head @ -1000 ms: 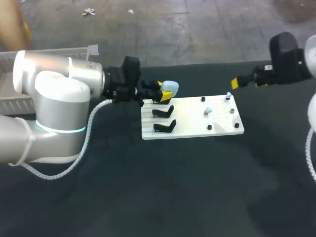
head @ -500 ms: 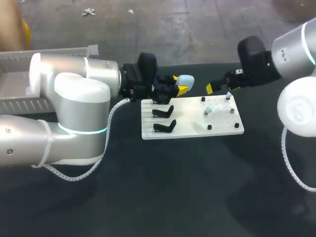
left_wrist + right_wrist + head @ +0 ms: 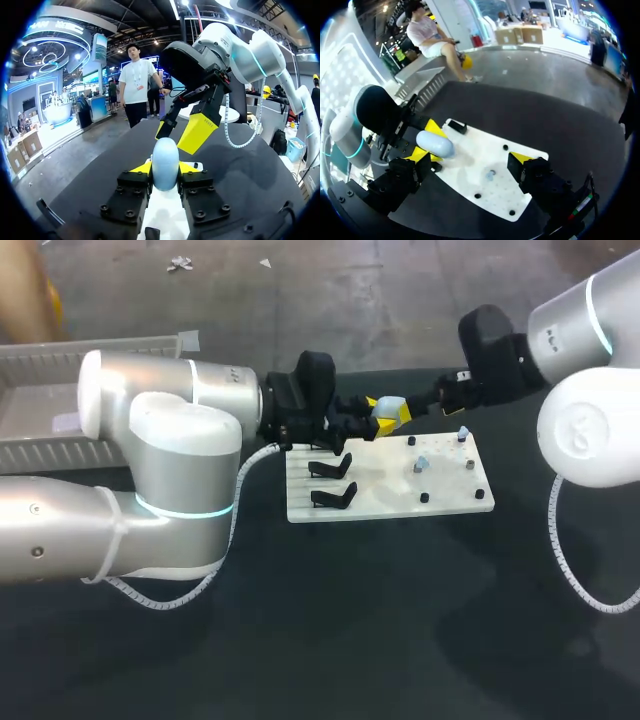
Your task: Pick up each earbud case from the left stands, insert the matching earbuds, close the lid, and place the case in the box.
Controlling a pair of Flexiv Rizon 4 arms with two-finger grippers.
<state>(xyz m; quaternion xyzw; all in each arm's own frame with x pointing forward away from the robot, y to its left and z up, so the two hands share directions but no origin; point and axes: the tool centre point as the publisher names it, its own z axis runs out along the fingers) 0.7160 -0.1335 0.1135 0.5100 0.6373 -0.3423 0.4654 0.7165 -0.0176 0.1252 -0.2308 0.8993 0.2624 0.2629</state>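
From above, the left claw point(image 3: 380, 420) is clamped on the pale blue earbud case point(image 3: 388, 407), holding it in the air over the far edge of the white board point(image 3: 400, 502). The right claw point(image 3: 420, 410) is just to the right of the case, at about the same height, facing it. Two small earbuds point(image 3: 421, 465) stand on the right part of the board, nearer than both claws. The black stands point(image 3: 332, 468) are on its left part, and the box point(image 3: 40, 425) sits far off to the left on the desk point(image 3: 320, 640).

From the left wrist, the case point(image 3: 165, 162) is gripped from both sides by the left claw point(image 3: 165, 169). Its long axis runs out along the fingers, with the rounded end pointing at the right claw point(image 3: 182, 131), which hangs spread open close ahead of it.

From the right wrist, the right claw point(image 3: 470, 162) is wide open with nothing in it. The case point(image 3: 435, 144) is ahead and off toward one finger, not between them. An earbud point(image 3: 490, 175) on the board point(image 3: 520, 155) lies under the gap. I judge the right arm better placed for the earbuds.
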